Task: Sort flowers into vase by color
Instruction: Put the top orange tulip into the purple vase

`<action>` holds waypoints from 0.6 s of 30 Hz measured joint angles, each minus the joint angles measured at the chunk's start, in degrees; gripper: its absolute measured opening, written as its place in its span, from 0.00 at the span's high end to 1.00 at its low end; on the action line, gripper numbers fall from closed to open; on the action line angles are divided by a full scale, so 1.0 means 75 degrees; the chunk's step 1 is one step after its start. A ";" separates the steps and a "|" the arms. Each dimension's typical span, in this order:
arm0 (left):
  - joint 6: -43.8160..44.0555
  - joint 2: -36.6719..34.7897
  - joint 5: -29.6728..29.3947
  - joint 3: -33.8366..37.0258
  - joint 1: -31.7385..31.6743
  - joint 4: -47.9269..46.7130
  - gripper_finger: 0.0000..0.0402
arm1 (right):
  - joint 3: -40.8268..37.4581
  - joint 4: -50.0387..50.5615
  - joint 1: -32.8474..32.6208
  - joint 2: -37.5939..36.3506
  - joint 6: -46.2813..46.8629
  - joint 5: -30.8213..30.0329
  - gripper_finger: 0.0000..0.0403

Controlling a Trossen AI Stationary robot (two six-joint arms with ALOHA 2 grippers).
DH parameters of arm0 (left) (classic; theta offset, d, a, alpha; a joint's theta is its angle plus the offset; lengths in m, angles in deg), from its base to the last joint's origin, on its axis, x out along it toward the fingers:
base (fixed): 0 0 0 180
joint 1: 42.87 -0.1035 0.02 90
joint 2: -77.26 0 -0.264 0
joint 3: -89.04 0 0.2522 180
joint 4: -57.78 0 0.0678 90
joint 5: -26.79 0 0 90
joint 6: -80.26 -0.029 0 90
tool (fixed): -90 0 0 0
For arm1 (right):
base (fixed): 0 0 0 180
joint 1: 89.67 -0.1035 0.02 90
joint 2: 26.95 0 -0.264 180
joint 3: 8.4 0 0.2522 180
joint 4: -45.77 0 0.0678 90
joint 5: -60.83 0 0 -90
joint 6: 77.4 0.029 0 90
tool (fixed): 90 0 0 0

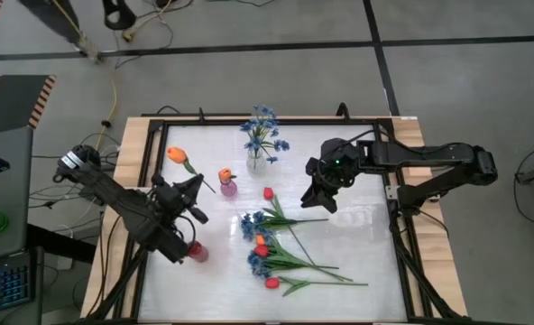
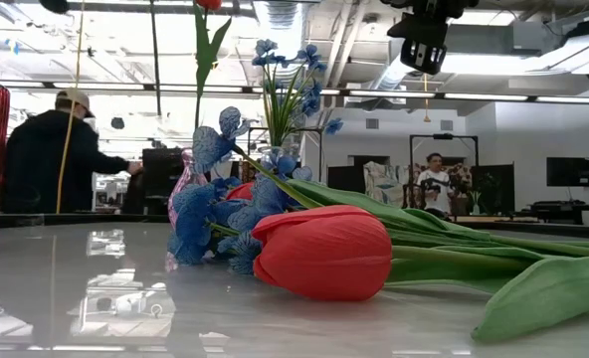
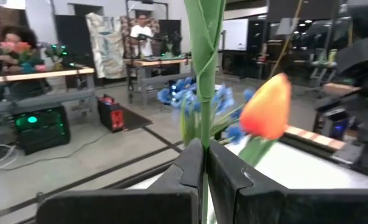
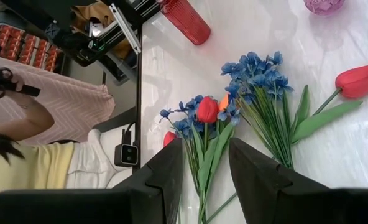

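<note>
Care suits this step: left gripper (image 1: 191,194), left of centre, pinches the orange tulip (image 1: 176,155) by its stem and should lower it upright into the pink vase (image 1: 228,188) beside it, while right gripper (image 1: 322,199) hovers open above the loose flowers (image 1: 280,248) on the worktop (image 1: 357,271).

The left hand (image 1: 191,188) is clamped on an orange tulip bud's green stem (image 3: 204,74). A small pink glass vase (image 1: 228,187) stands just beside it. Loose flowers (image 1: 280,248) lie below the right hand (image 1: 321,197), on the white table (image 1: 357,244).
</note>
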 joint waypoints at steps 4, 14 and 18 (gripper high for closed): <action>-0.0847 0.0000 0.0022 -0.0277 0.0173 0.0642 1.00 | 0.0000 0.0004 0.0000 0.0000 0.0000 0.0000 0.61; -0.5707 0.0003 0.0651 -0.0608 0.0204 0.4438 1.00 | 0.0000 0.0000 0.0000 0.0000 -0.0002 -0.0001 0.61; -0.7971 -0.0017 0.0738 -0.0616 0.0208 0.6058 1.00 | 0.0000 0.0001 0.0000 0.0000 -0.0003 0.0000 0.61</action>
